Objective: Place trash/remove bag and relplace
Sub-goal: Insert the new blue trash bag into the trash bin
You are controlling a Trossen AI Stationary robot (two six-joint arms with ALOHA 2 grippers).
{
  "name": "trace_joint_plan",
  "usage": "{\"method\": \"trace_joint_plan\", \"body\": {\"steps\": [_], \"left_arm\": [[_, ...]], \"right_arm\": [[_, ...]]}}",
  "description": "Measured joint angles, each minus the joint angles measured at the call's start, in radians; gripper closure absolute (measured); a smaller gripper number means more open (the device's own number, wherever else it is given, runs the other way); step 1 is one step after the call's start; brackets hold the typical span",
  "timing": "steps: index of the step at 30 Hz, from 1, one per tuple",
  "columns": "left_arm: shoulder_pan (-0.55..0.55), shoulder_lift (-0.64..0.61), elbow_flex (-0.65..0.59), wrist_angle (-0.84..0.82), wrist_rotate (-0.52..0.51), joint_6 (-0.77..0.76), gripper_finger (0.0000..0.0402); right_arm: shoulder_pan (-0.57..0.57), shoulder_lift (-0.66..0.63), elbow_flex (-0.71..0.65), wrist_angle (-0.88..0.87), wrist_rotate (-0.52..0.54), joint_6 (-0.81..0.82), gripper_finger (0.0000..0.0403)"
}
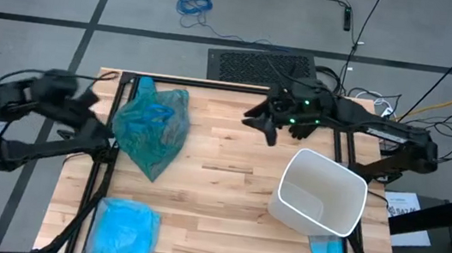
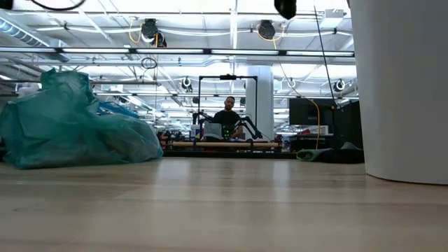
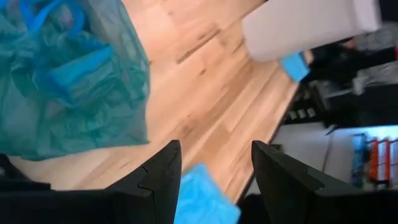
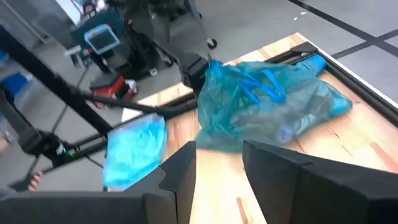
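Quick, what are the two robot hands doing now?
Left gripper: open, holding nothing.
Right gripper: open, holding nothing.

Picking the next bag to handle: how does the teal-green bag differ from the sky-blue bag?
The teal-green bag is darker, bulging with contents and tied with blue handles; the sky-blue bag is paler and lies as a lower, flatter bundle. The teal-green bag sits at the table's far left, the sky-blue bag at its near left corner. Both are thin, crinkly plastic, and neither tool touches them.
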Motion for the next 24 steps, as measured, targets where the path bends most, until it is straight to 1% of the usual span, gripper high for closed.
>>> {"method": "trace_joint_plan", "body": {"steps": [3,5,7,9,11,12,14,18,21,24], "left_arm": [[0.003,-0.023,-0.012,0.067,0.006,-0.007,0.0213],[0.005,-0.005,-0.031,0.195,0.007,-0.007,0.0213],[0.004,0.038,-0.039,0.371,0.008,0.021,0.0213],[-0.005,0.105,-0.041,0.503,0.025,0.055,0.0213],[-0.032,0.179,-0.041,0.579,0.071,0.073,0.0213],[-0.056,0.214,-0.041,0.583,0.099,0.078,0.0213],[-0.133,0.291,-0.042,0.543,0.123,0.088,0.0213],[-0.331,0.425,-0.043,0.419,0.114,0.096,0.0213],[-0.483,0.506,-0.045,0.422,0.097,0.035,0.0213],[-0.629,0.553,-0.044,0.437,0.052,-0.039,0.0213]], "right_arm": [[0.015,-0.018,0.000,-0.034,0.002,-0.033,0.0280],[0.021,-0.019,0.000,-0.027,0.002,-0.043,0.0280],[0.021,-0.018,0.000,-0.010,0.002,-0.052,0.0280],[0.020,-0.018,0.000,0.009,0.002,-0.054,0.0280],[0.019,-0.018,0.000,0.026,0.001,-0.053,0.0280],[0.019,-0.021,0.000,0.026,-0.001,-0.053,0.0280],[0.019,-0.027,0.000,0.020,-0.007,-0.055,0.0280],[0.019,-0.034,0.000,-0.025,-0.032,-0.065,0.0280],[0.019,-0.040,0.000,-0.068,-0.033,-0.078,0.0280],[0.019,-0.044,0.000,-0.093,-0.033,-0.092,0.0280]]}}
